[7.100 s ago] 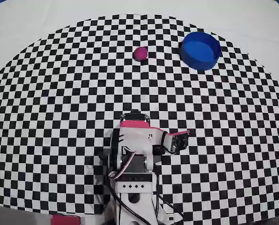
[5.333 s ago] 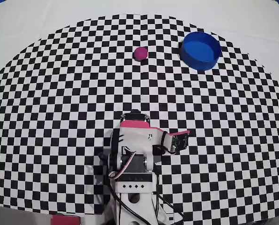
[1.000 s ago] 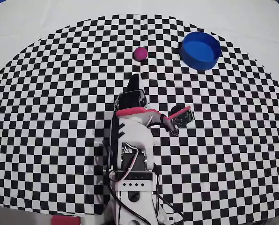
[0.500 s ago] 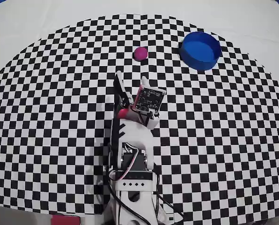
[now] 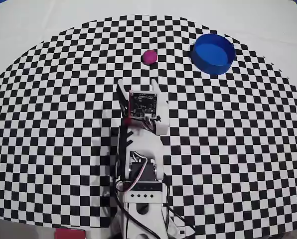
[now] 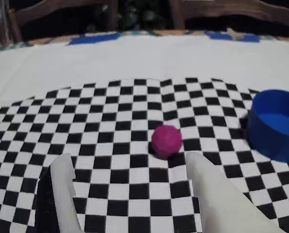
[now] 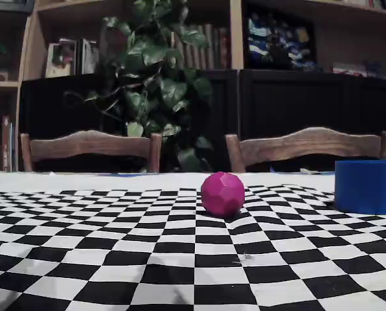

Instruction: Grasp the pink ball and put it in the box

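The pink ball (image 5: 149, 57) lies on the checkered cloth beyond my gripper. It also shows in the wrist view (image 6: 166, 141) and in the fixed view (image 7: 223, 194). The blue box (image 5: 214, 53) stands to the ball's right; it shows at the right edge in the wrist view (image 6: 275, 125) and in the fixed view (image 7: 368, 186). My gripper (image 5: 138, 85) is open and empty. In the wrist view its two white fingers (image 6: 62, 179) spread wide, and the gripper (image 6: 127, 162) is well above the table and short of the ball, which sits near the right finger's tip.
The checkered cloth (image 5: 238, 149) covers the table, with plain white cloth (image 6: 135, 58) beyond it. Two wooden chairs (image 7: 89, 146) and a plant with shelves stand behind the table. The arm's body (image 5: 141, 164) reaches from the near edge.
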Available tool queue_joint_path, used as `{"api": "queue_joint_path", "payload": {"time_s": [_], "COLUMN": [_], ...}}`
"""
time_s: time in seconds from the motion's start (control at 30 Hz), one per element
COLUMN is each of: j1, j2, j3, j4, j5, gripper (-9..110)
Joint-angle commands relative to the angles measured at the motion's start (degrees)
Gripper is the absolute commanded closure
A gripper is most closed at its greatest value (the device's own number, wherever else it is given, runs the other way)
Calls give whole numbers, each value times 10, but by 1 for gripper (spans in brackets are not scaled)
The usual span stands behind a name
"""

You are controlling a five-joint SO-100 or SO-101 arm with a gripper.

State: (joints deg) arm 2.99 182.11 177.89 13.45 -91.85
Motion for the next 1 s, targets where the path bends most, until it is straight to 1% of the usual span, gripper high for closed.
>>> {"api": "queue_joint_path", "payload": {"time_s": [0.0, 0.97], "j1": [4, 28], "j2": [-7, -27], "j3": [4, 4], "j4": [-11, -11], "j5": [-4, -3], "gripper": [75, 75]}}
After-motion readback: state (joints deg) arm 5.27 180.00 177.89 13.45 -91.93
